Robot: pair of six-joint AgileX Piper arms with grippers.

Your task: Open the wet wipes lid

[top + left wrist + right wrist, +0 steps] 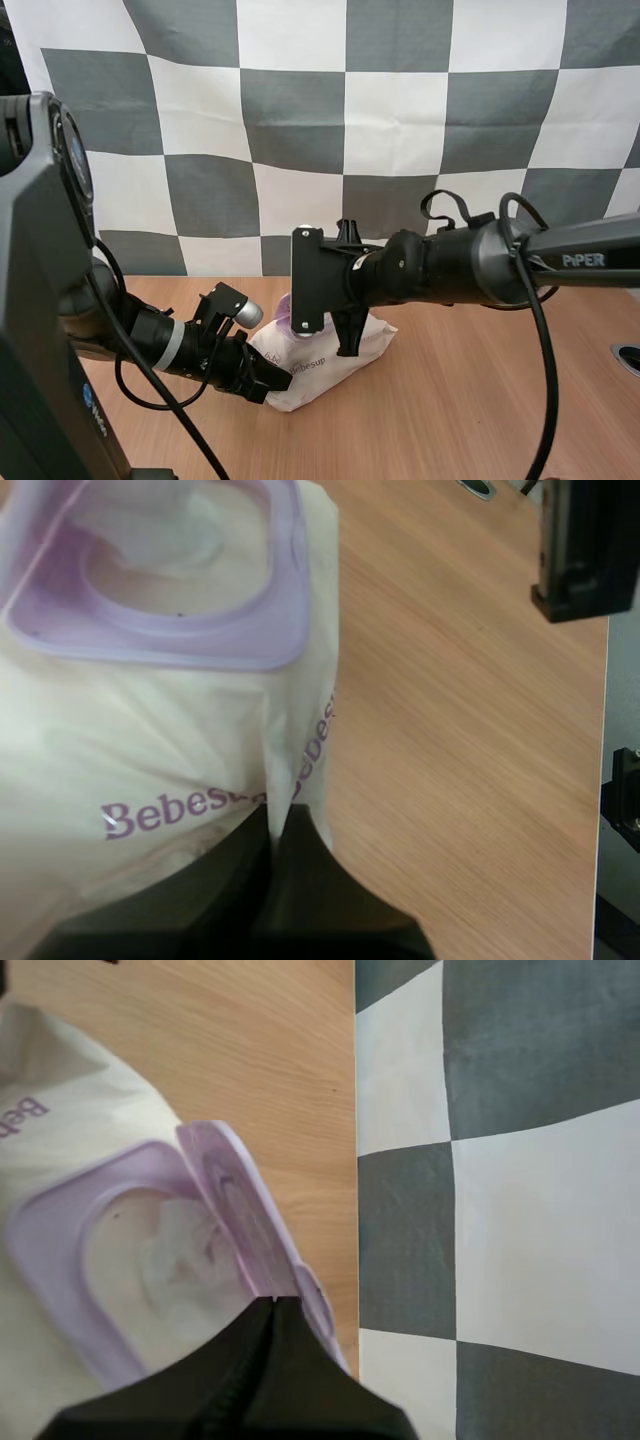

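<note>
- High view: the pack of wet wipes [335,368] lies on the worktop [480,400], between the two hands. The left hand [262,383] is at the pack's near end. The right hand [348,338] points down onto the pack from above. A bit of purple lid [285,310] peeks out just beside the right hand.
- Left wrist view: the left hand [272,852] is pressed together, with the pack's folded edge nipped between its tips. Just past the tips is the soft bag, with purple letters on it. Farther out from the hand is the purple frame [215,645], and a white wipe [150,530] shows in its hole. So the hole is not covered.
- Right wrist view: the right hand [273,1310] is pressed together like one dark wedge. Its tips touch the lid [235,1200], which stands up on edge right in front of them. I don't think the tips are nipping the lid. The frame [50,1250] and the wipe [180,1260] lie beside the hand.
- How it will handle, I think: the pack is light, soft and squashy, and its skin looks slippery, so it would slide if nobody held it. The folded end seam is a good place to hold it. The lid is thin, stiff plastic on a bendy hinge. Push or lift it at its free edge, far from the hinge. It looks nearly open, and a small push more should lay it back.
</note>
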